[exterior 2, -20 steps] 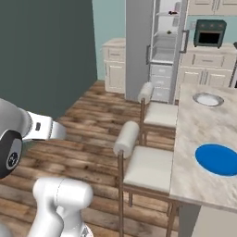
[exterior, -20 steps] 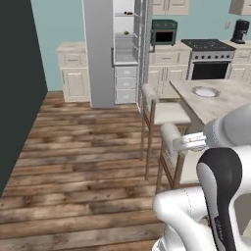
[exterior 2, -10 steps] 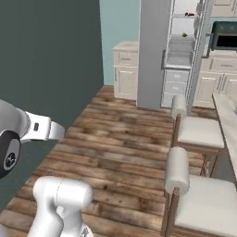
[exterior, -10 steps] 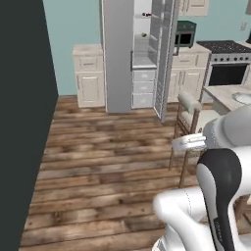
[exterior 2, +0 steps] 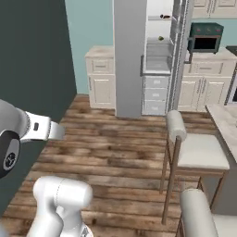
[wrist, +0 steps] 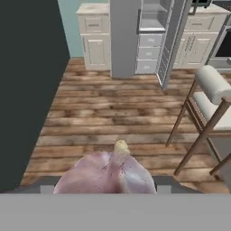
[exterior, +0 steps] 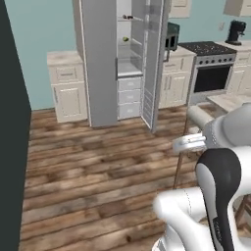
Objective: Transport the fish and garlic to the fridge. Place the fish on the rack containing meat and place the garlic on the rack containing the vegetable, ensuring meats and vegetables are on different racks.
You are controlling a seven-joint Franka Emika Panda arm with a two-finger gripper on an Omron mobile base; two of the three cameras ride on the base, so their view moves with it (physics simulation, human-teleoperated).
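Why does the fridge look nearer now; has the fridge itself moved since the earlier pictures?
No. The fridge keeps its place beside the white cabinet; the whole picture shifted, so the base drove.

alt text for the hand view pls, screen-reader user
A pinkish-white garlic bulb sits at the gripper, close to the camera. Beyond it, wood floor runs to an open fridge between cream cabinets, with a bar stool at right.

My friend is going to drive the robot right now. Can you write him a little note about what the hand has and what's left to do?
Hand: shut on the garlic, a pinkish bulb held at the bottom of the hand view.
Fridge: ahead across the wood floor, door open, small items on its upper racks, too small to tell apart.
Fish: can't tell where it is.
Done: garlic picked up.
Left: reach the fridge, put the garlic on the vegetable rack, sort out the fish.
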